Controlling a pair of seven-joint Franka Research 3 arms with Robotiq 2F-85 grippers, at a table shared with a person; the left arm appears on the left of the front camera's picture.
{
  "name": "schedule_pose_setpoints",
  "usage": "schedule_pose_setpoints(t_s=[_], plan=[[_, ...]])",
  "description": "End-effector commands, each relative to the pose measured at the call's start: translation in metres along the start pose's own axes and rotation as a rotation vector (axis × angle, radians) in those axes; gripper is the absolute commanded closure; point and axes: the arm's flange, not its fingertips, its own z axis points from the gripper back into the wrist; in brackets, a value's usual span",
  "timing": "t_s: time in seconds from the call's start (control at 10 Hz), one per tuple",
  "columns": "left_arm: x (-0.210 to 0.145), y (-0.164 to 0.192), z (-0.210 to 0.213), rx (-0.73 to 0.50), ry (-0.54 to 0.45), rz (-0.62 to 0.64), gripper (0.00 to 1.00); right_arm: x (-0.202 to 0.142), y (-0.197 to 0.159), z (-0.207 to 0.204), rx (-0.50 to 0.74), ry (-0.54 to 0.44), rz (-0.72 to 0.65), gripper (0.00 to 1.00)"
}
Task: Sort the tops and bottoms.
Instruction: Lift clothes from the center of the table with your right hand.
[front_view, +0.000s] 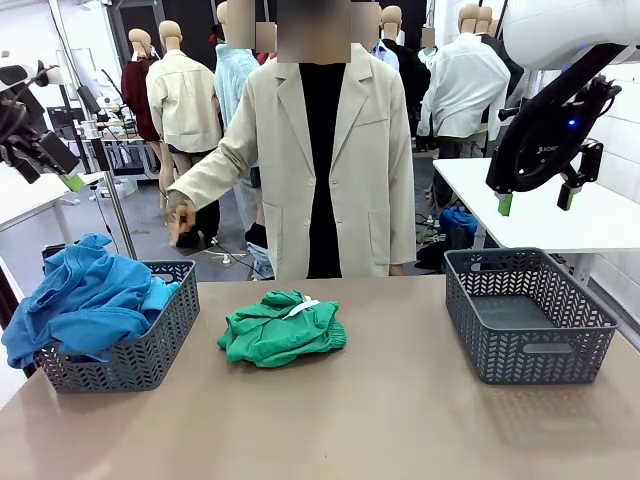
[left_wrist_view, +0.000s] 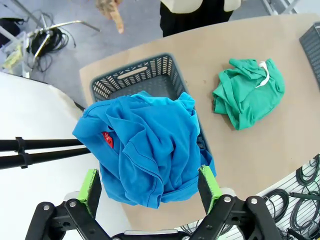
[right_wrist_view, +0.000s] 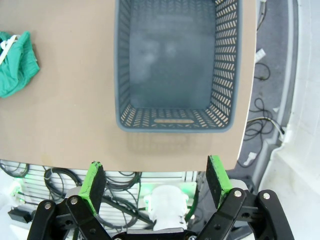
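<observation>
Bare table (front_view: 400, 420) front, green bottoms (front_view: 283, 327) mid-table, both hands (right_wrist_view: 156, 180) (left_wrist_view: 150, 189) agape aloft, blue tops (front_view: 85, 295) seemingly overhanging basket (front_view: 150, 345) rim.

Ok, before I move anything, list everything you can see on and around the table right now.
tops: a heap, count unclear, blue, piled in and over the left basket
bottoms: one bundle, bright green with a white label, on the table's middle
left basket: one, grey, at the table's left end
right basket: one, grey, nothing in it, at the table's right end
table: one, tan
person: one, beige coat, at the far side, one hand lowered
left gripper: jaws open, above the tops
right gripper: jaws open, above the right basket's near edge
</observation>
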Motion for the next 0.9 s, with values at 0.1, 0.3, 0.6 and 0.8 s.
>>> schedule_pose_setpoints(t_s=[0.1, 0.3, 0.6, 0.8], plan=[[0.000, 0.000, 0.001, -0.002, -0.002, 0.002, 0.00, 0.044, 0.074, -0.006, 0.071, 0.009, 0.224, 0.00], [0.000, 0.000, 0.001, -0.002, -0.002, 0.002, 0.00, 0.054, 0.138, -0.013, 0.187, -0.013, 0.383, 0.00], [0.000, 0.000, 0.001, -0.002, -0.002, 0.002, 0.00, 0.053, 0.226, -0.058, 0.268, -0.143, 0.405, 0.00], [0.000, 0.000, 0.001, -0.002, -0.002, 0.002, 0.00, 0.043, 0.279, -0.115, 0.161, -0.243, 0.372, 0.00]])
